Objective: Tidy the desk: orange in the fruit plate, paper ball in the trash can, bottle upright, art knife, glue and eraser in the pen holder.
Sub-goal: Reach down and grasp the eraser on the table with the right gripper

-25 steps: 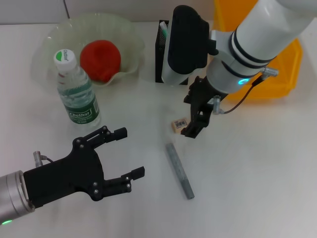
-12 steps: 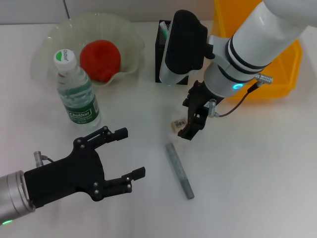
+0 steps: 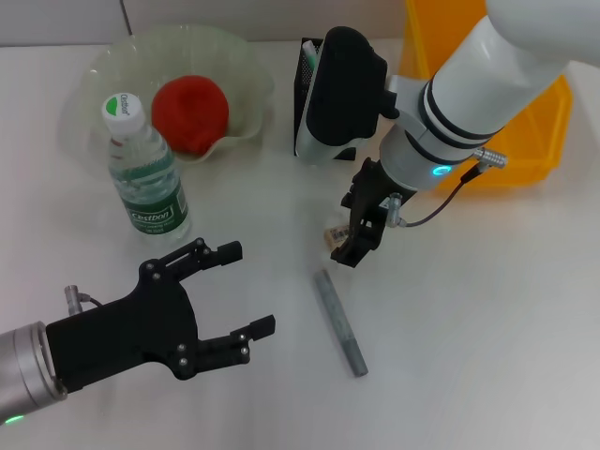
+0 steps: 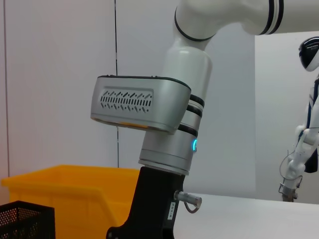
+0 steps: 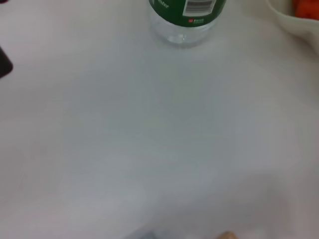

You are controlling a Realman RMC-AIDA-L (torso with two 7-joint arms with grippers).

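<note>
Right claw (image 3: 355,236) stood low over the eraser (image 3: 335,234) near the middle of the white table (image 3: 487,319), its black fingers (image 3: 364,212) reaching down around the small tan block; whether they had already pinched it or merely flanked it could not be told, the block being largely hidden behind them. The step in hand appeared to be the pick of the eraser for the pen holder (image 3: 307,94); a good grasp would call for the fingers to straddle the block squarely and close on its flat sides, since so small and light a piece would likely skid or tip on the smooth table if struck by one finger first. The glue (image 3: 339,322) lay flat just beside the claw, toward the robot, apart from the eraser; a low sideways sweep might nudge it. The pen holder stood behind the right arm, partly hidden by it, with the trash can (image 3: 534,141) beyond on the right. The orange (image 3: 190,112) lay in the fruit plate (image 3: 112,70); the bottle (image 3: 143,173) stood upright in front of that plate. Left claw (image 3: 230,295) hovered with fingers spread, holding nothing, near the table's front left, well clear of the work.
</note>
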